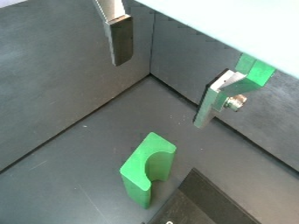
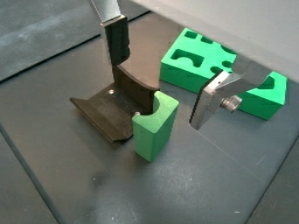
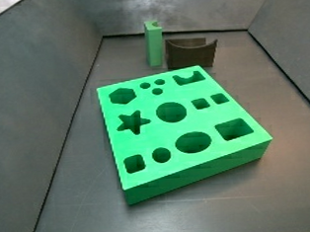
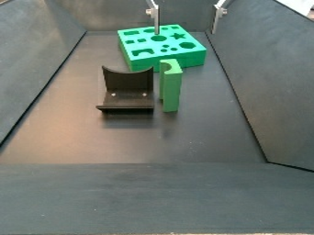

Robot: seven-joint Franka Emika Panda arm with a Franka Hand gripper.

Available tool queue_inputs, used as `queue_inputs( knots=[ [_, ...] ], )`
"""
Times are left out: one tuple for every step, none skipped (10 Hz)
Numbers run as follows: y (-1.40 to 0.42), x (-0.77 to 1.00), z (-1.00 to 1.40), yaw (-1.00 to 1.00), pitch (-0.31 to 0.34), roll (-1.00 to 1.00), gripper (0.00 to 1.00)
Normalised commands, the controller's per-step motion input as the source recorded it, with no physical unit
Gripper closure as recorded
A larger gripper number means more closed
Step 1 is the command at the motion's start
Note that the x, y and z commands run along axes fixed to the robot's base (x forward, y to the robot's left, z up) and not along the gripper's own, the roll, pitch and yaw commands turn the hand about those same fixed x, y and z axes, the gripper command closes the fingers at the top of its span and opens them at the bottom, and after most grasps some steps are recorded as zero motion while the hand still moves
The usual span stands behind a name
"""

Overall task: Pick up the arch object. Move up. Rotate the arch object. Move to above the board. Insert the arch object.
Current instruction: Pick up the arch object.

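Observation:
The arch object [image 2: 155,127] is a bright green upright block with a semicircular notch in its top end. It stands on the floor against the dark fixture [image 2: 111,105] and shows in both side views [image 3: 153,41] [image 4: 172,84] and in a wrist view [image 1: 146,166]. No other notched piece shows. The board [image 3: 188,177] is a thick green slab with shaped holes, lying apart from the arch object [image 4: 185,61] [image 2: 187,85]. My gripper [image 2: 163,74] is open and empty, high above the arch object and fixture [image 1: 170,70]. Its fingertips show at the far end in a side view [image 4: 186,7].
The fixture [image 3: 191,51] [image 4: 125,92] has a curved back and a base plate. Dark sloping walls [image 3: 64,94] enclose the floor on all sides. Bare dark floor [image 4: 135,138] lies in front of the fixture.

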Motion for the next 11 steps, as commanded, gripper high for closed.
queue_inputs(
  knots=[
    [0.00, -0.01, -0.01, 0.00, -0.003, 0.01, 0.00],
    [0.01, 0.06, 0.00, 0.02, 0.010, 0.00, 0.00],
    [-0.23, 0.20, -0.28, 0.60, -0.039, 0.02, 0.00],
    [-0.12, 0.14, -0.29, 0.81, -0.120, 0.00, 0.00],
    [-0.06, 0.11, -0.44, 0.79, -0.129, 0.00, 0.00],
    [-0.12, 0.08, -0.69, 0.74, -0.129, 0.00, 0.00],
    [-0.09, 0.08, -0.88, 0.57, -0.100, 0.02, 0.00],
    [-0.36, -0.09, -0.81, 0.42, -0.144, 0.00, 0.00],
    [-0.42, -0.05, -0.55, 0.20, -0.100, 0.00, 0.00],
    [-0.20, 0.00, -0.43, 0.04, -0.097, -0.06, 0.00],
    [-0.04, 0.00, -0.63, 0.00, -0.106, -0.08, 0.00]
  ],
)
